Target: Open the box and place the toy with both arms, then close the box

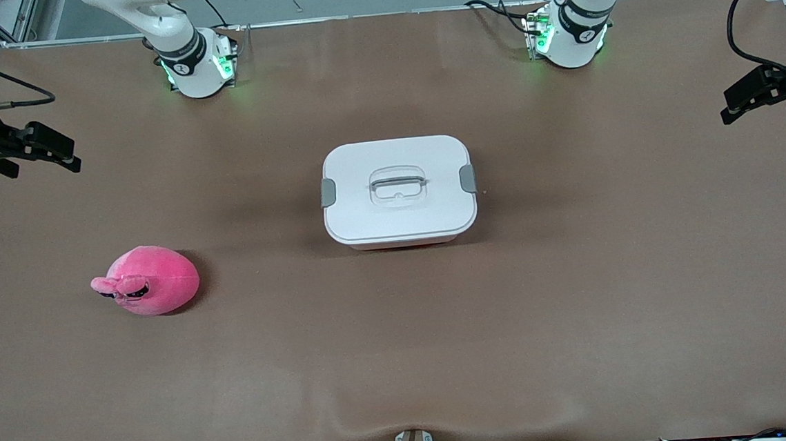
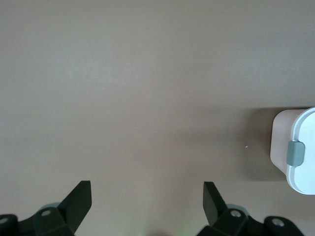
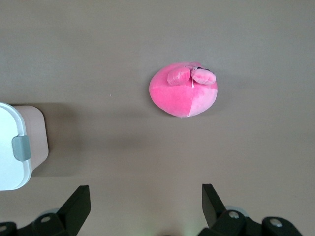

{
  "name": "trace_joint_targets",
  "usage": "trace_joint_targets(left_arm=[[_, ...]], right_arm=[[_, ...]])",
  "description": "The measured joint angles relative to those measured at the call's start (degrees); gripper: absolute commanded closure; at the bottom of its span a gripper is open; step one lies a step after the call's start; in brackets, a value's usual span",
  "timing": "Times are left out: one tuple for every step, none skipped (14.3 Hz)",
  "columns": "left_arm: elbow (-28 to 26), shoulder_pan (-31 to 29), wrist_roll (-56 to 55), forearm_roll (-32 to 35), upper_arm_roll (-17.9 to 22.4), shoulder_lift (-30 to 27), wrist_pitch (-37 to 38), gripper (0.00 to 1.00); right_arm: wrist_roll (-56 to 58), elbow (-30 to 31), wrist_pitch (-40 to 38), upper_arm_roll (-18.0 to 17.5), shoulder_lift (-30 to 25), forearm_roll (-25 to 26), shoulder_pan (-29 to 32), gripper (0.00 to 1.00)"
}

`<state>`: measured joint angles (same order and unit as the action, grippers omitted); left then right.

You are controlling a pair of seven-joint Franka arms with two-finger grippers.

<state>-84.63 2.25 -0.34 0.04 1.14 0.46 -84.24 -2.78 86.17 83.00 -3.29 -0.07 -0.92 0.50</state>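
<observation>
You are at the very start: the box [image 1: 398, 191] sits shut at the centre of the frame on the brown worktop [image 1: 580, 318], its white lid [image 1: 396, 168] held by two grey clips [image 1: 328, 192], one on each short side, with a recessed handle [image 1: 398, 183] in the middle. The toy [image 1: 147, 280] lies at the lower left of the frame, well apart from the box and toward the right arm's end of the worktop. The left gripper [image 1: 751, 93] hangs at the right edge of the frame and the right gripper [image 1: 42, 148] at the left edge, both clear of everything, each with its jaws spread wide and empty, as both wrist views confirm. To open the box well, bring one gripper to each clip together, since the two sit on opposite ends and each arm has its own within reach. Release both clips before you lift, or the lid will likely drag the tub with it. From above you cannot tell how the clips hinge, so probably approach low and square to each short side, then lift the lid by its handle.
</observation>
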Motion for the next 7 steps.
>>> trace_joint_targets(left_arm=[[0.0, 0.0, 0.0, 0.0, 0.0, 0.0, 0.0, 0.0], [0.0, 0.0, 0.0, 0.0, 0.0, 0.0, 0.0, 0.0], [0.0, 0.0, 0.0, 0.0, 0.0, 0.0, 0.0, 0.0], [0.0, 0.0, 0.0, 0.0, 0.0, 0.0, 0.0, 0.0], [0.0, 0.0, 0.0, 0.0, 0.0, 0.0, 0.0, 0.0], [0.0, 0.0, 0.1, 0.0, 0.0, 0.1, 0.0, 0.0], [0.0, 0.0, 0.1, 0.0, 0.0, 0.4, 0.0, 0.0]], right_arm=[[0.0, 0.0, -0.1, 0.0, 0.0, 0.0, 0.0, 0.0], [0.0, 0.0, -0.1, 0.0, 0.0, 0.0, 0.0, 0.0], [0.0, 0.0, -0.1, 0.0, 0.0, 0.0, 0.0, 0.0], [0.0, 0.0, -0.2, 0.0, 0.0, 0.0, 0.0, 0.0], [0.0, 0.0, -0.2, 0.0, 0.0, 0.0, 0.0, 0.0], [0.0, 0.0, -0.1, 0.0, 0.0, 0.0, 0.0, 0.0], [0.0, 0.0, -0.1, 0.0, 0.0, 0.0, 0.0, 0.0]])
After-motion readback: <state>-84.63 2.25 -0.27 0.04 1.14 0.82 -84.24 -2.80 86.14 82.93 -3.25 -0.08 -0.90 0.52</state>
